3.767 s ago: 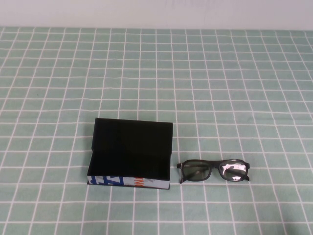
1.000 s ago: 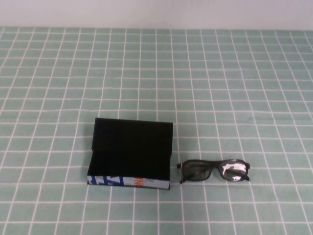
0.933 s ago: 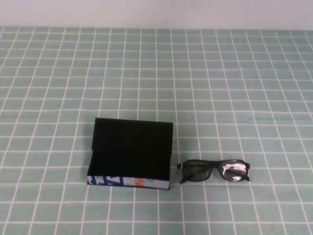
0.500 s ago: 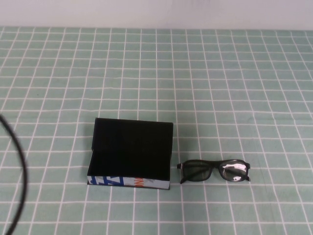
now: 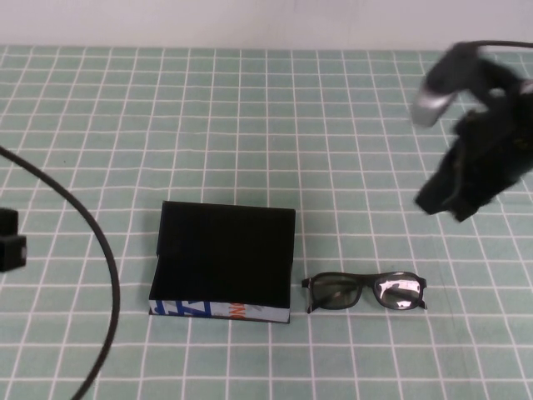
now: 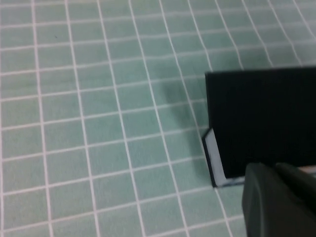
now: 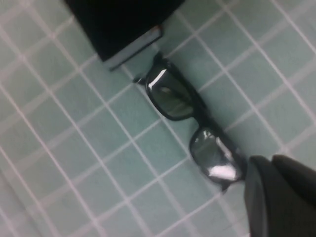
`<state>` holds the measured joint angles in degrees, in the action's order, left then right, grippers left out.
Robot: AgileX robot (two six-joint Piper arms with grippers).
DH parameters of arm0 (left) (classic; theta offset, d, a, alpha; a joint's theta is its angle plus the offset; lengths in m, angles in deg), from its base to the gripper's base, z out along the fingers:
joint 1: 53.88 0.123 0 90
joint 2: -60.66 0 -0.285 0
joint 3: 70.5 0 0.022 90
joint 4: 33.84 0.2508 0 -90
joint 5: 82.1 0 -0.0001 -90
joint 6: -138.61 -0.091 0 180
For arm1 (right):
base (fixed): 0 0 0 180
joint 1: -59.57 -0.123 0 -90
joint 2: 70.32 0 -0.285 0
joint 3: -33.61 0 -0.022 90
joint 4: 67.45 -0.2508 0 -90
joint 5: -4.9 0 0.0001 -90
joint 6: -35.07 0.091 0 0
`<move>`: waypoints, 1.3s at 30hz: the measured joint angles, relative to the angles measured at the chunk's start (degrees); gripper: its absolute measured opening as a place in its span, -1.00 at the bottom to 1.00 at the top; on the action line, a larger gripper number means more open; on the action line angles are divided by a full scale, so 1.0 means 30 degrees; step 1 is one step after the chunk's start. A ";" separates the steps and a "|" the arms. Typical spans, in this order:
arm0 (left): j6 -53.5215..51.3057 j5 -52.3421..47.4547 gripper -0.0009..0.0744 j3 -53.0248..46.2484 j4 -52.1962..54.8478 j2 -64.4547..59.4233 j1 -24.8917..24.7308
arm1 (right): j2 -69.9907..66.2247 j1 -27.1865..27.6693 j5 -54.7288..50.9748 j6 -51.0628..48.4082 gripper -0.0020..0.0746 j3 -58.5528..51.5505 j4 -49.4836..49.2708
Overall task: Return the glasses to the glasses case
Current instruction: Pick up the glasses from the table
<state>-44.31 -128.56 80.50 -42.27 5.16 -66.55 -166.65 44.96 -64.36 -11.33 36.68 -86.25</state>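
Observation:
The glasses case (image 5: pixel 222 260) lies open on the green checked cloth, lid raised at the back, its white printed side facing the front edge. The black glasses (image 5: pixel 364 290) lie flat on the cloth just right of it, apart from it, lenses up. My right gripper (image 5: pixel 445 200) hangs in the air behind and to the right of the glasses. Its wrist view shows the glasses (image 7: pixel 192 106), a corner of the case (image 7: pixel 118 19) and the gripper's dark body (image 7: pixel 281 192). My left gripper (image 6: pixel 279 202) is left of the case (image 6: pixel 261 118); only a black piece (image 5: pixel 8 242) shows in the high view.
A black cable (image 5: pixel 104 283) curves across the cloth left of the case. The checked cloth (image 5: pixel 250 125) runs back to a pale wall (image 5: pixel 250 21).
The right arm has come into the high view at the upper right. The left arm's cable has swung further in and a black piece shows at the left edge. Glasses and case have not moved.

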 joint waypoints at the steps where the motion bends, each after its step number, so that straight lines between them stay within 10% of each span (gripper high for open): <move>1: -0.0249 -0.0182 -0.98 0.0000 -0.0145 -0.0028 0.0000 | -0.0603 -0.0237 -0.0055 -0.1069 -0.98 0.0311 0.0038; 10: -0.2701 -0.1603 -0.98 0.0000 -0.1676 -0.0028 0.0000 | -0.4654 -0.1574 -0.0132 -0.4138 -0.88 0.0580 0.0695; 20: -0.3001 -0.1931 -0.98 0.0000 -0.1749 -0.0028 0.0000 | -0.6062 -0.2594 0.0960 -0.3884 -0.20 0.0656 0.2072; 39: -0.3001 -0.2048 -0.98 0.0000 -0.1757 -0.0028 0.0000 | -0.6955 -0.2652 0.2163 -0.4477 -0.18 0.0668 0.1859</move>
<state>-53.31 -134.70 80.50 -47.55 5.08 -66.55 -187.52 37.01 -57.87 -24.76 38.69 -80.67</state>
